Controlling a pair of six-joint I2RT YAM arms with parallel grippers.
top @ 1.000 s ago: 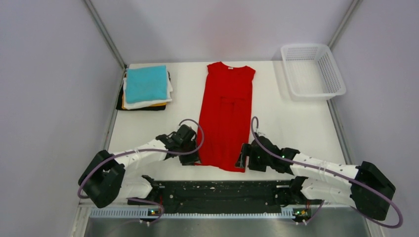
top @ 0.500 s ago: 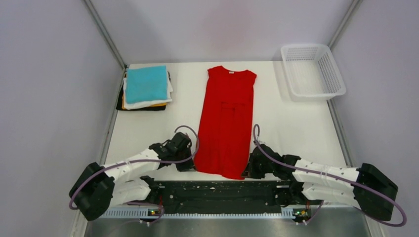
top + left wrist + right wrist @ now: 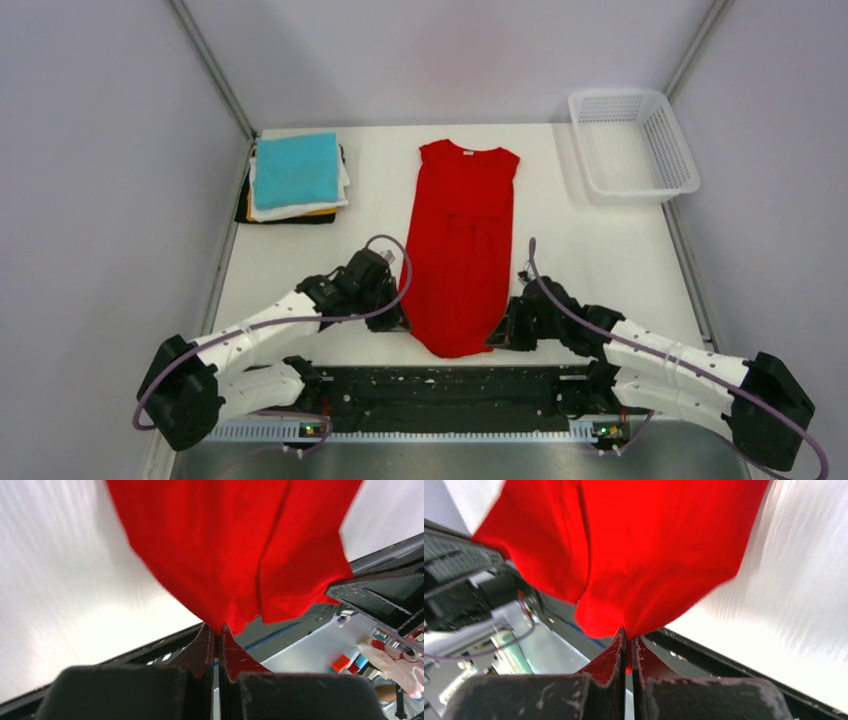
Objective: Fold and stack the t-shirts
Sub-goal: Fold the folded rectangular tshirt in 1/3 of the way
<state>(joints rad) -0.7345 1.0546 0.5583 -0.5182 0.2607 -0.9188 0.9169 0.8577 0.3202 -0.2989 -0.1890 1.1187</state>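
The red t-shirt (image 3: 463, 240) lies lengthwise down the middle of the table, sleeves folded in, collar at the far end. My left gripper (image 3: 400, 322) is shut on its near-left hem corner, and the red cloth (image 3: 235, 555) rises from between the closed tips (image 3: 218, 630). My right gripper (image 3: 497, 335) is shut on the near-right hem corner, with the red cloth (image 3: 644, 550) pinched at its tips (image 3: 628, 636). The hem is lifted and bunched into a rounded point near the front edge. A stack of folded t-shirts (image 3: 295, 178), teal on top, sits at the far left.
A white mesh basket (image 3: 632, 143) stands at the far right corner. The black base rail (image 3: 450, 385) of the arms runs along the near edge. Grey walls close in on both sides.
Both grippers closed on the hem corners. They have drawn the hem toward the front edge and lifted it, so the bottom of the shirt now narrows to a point.
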